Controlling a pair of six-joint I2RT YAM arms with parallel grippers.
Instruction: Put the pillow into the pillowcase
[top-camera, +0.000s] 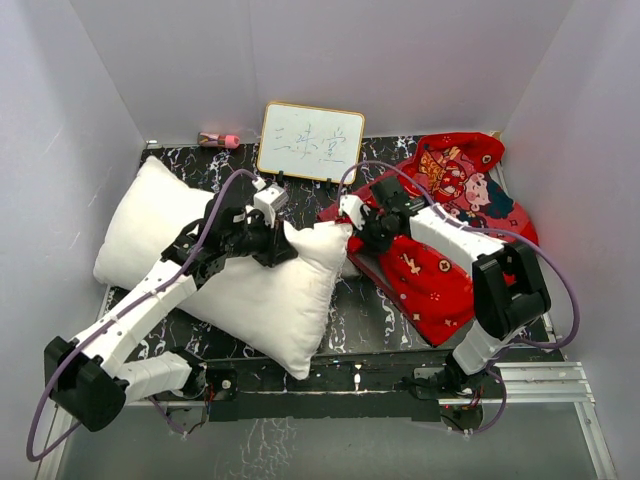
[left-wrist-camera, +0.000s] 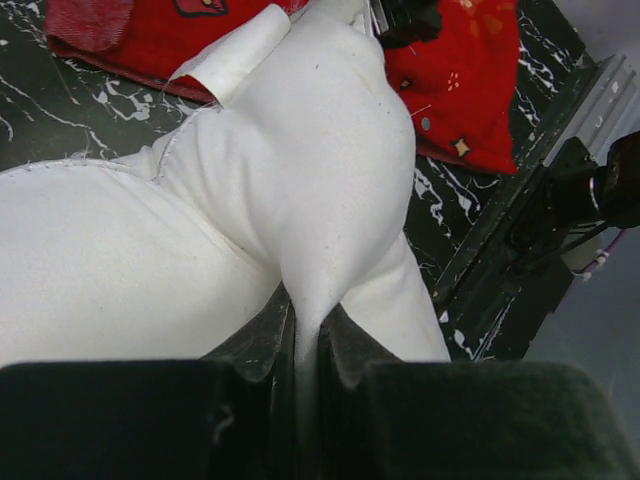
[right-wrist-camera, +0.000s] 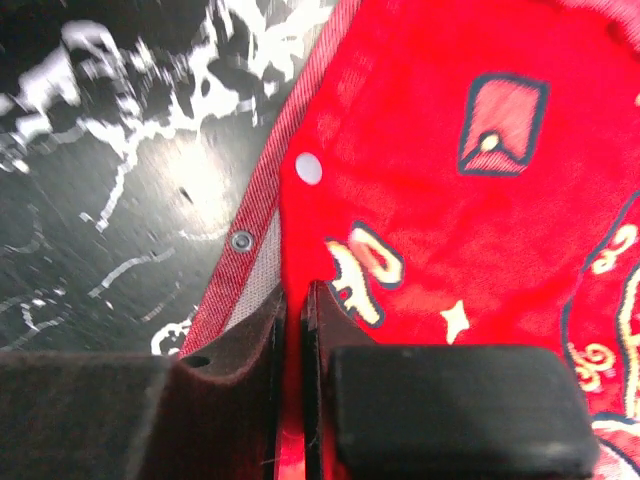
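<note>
Two grips in place, no insertion yet: an early stage of the task, judging from the layout. Largest, the dark marbled worktop (top-camera: 370, 320), carrying everything. Next, the pillow (top-camera: 250, 290), plump and white, lying diagonally on the left half, wholly outside the cloth case, its far right corner just reaching the red fabric. Then the pillowcase (top-camera: 450, 280), crumpled on the right half, mouth not visibly spread. Left to do, by this reading: opening the mouth, feeding the corner in, drawing the cloth along the full length of the pillow. Pose of the left arm (top-camera: 150, 300): reaching from the near left across the pillow, wrist pitched down close to the pillow's far right corner. Pose of the right arm (top-camera: 470, 250): folded back from its base, forearm stretched leftward over the pillowcase toward its left edge. State of the left gripper (left-wrist-camera: 308, 320): closed tight on a pinched ridge of pillow fabric, stuffing bulging beyond the jaws in the wrist view. State of the right gripper (right-wrist-camera: 293, 300): closed to a slit on the hemmed edge of the pillowcase, red cloth running down into the gap. Smallest, two snap studs (right-wrist-camera: 310, 168) on that hem, just ahead of the fingertips.
</note>
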